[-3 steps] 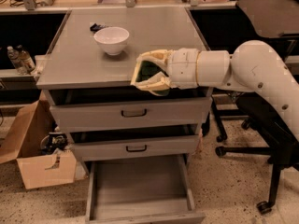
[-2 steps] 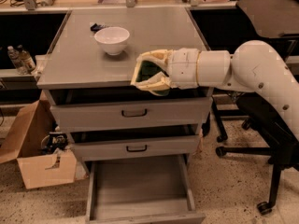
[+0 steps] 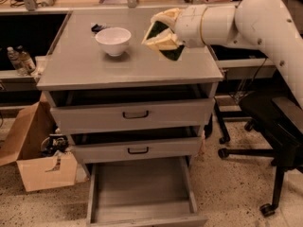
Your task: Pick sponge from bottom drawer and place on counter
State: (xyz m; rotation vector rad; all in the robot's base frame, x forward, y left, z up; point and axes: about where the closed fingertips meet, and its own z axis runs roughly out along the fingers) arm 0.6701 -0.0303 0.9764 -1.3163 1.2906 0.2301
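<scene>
Sponge [image 3: 173,54] is sitting right in the gripper [image 3: 159,33], folks. The cream fingers [image 3: 164,44] are pinching in on it from both sides, and dark green is showing between them and poking out at the lower edge. The gripper is hanging over the counter [image 3: 94,67], above its far right part, with the white arm [image 3: 258,20] reaching in from the picture's right. The sponge's lowest corner is pointing down at the grey top beneath the gripper, well clear of the surface.

The white bowl [image 3: 113,40] is standing upright on the counter, near the gripper on the side away from the arm and clear of the fingers. The small black-and-blue object [image 3: 97,28] is lying just beyond the bowl, farther from the gripper.

Far below the gripper, the bottom drawer [image 3: 142,193] is standing pulled out at floor level, showing its plain grey floor. The two drawers with black handles, between it and the counter, are each standing out a little. A cardboard box [image 3: 33,148] is resting on the floor beside the cabinet, well away from the gripper.
</scene>
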